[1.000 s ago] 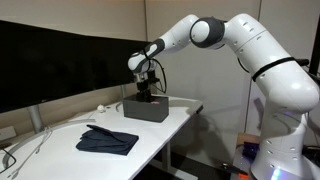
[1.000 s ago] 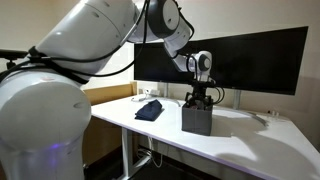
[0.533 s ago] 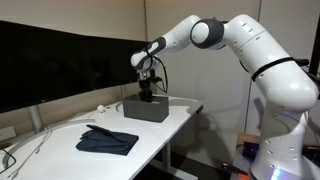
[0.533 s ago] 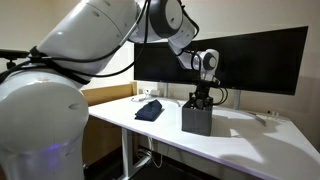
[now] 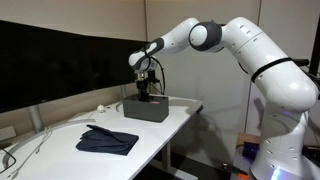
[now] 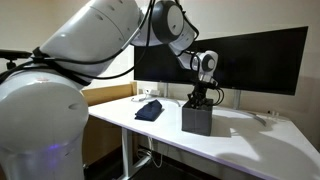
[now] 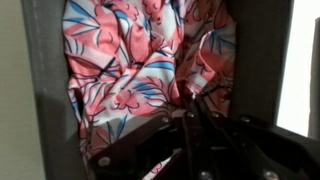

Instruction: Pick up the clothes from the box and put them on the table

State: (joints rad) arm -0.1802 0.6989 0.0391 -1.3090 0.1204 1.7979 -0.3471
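Note:
A dark grey box (image 5: 146, 108) (image 6: 197, 118) stands on the white table (image 5: 176, 122) (image 6: 250, 137). My gripper (image 5: 146, 95) (image 6: 196, 100) reaches down into its open top. In the wrist view the box (image 7: 45, 100) is filled with pink and blue floral clothes (image 7: 130, 60). The gripper (image 7: 190, 108) has its fingers drawn together on a fold of that fabric. A folded dark blue cloth (image 5: 108, 140) (image 6: 149, 110) lies flat on the table, apart from the box.
A wide black monitor (image 5: 60, 60) (image 6: 255, 60) stands along the table's back edge. Cables (image 5: 20, 150) trail at one end of the table, and a small white object (image 5: 101, 108) (image 6: 272, 117) lies near the monitor. The arm's large white base (image 5: 285, 130) stands beside the table.
The jaws have gone from wide open to shut inside the box, pinching the floral fabric. The arm has barely shifted.

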